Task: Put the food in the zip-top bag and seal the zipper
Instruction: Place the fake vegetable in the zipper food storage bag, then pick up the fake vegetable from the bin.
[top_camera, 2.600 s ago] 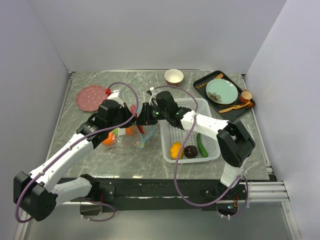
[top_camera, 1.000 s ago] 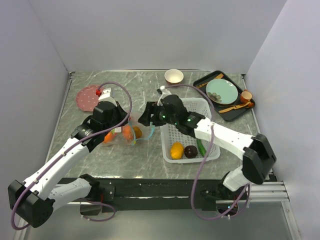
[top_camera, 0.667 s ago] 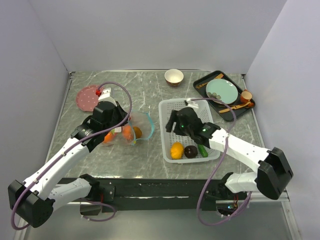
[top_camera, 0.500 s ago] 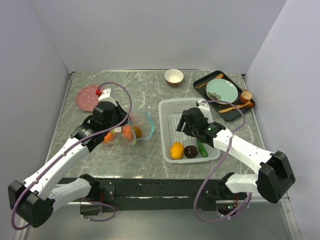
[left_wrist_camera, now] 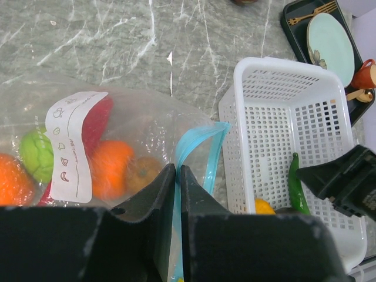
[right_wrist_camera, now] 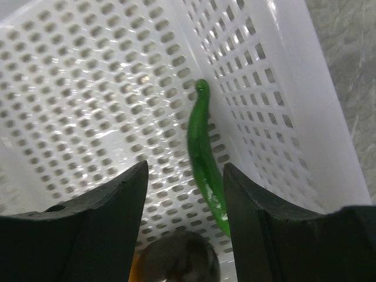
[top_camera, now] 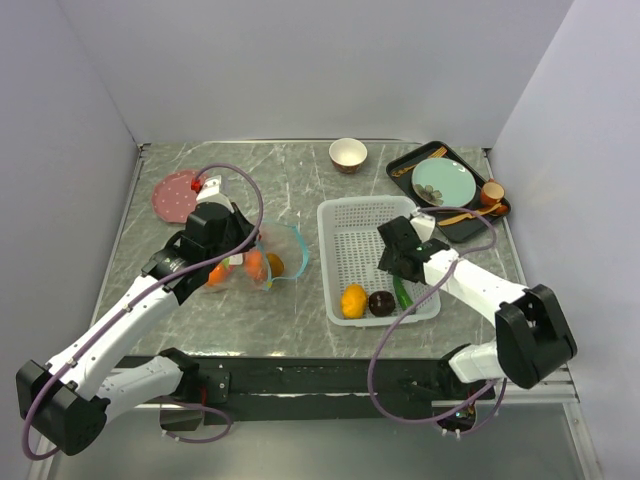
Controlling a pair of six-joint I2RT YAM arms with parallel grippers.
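Note:
The clear zip-top bag (top_camera: 240,268) lies left of the basket, its mouth facing right. My left gripper (left_wrist_camera: 177,168) is shut on the teal zipper (left_wrist_camera: 200,147) at the mouth edge. Inside the bag (left_wrist_camera: 135,114) are two oranges (left_wrist_camera: 108,167), a green apple (left_wrist_camera: 36,154), a red chili (left_wrist_camera: 97,120) and a brown kiwi (left_wrist_camera: 143,170). My right gripper (right_wrist_camera: 185,166) hangs open inside the white basket (top_camera: 330,260), its jaws on either side of the green pepper (right_wrist_camera: 202,158) without touching it. The dark round fruit (right_wrist_camera: 176,258) and the yellow fruit (top_camera: 352,300) lie at the basket's near end.
A pink plate (top_camera: 180,195) sits at the back left and a small bowl (top_camera: 347,153) at the back centre. A dark tray (top_camera: 470,230) at the back right holds a teal plate (top_camera: 445,183), wooden spoons and a small orange cup (top_camera: 491,192).
My right arm has swung from the bag's mouth rightward into the basket and stands over the green pepper, its jaws much wider. The left gripper and the bag have stayed put.

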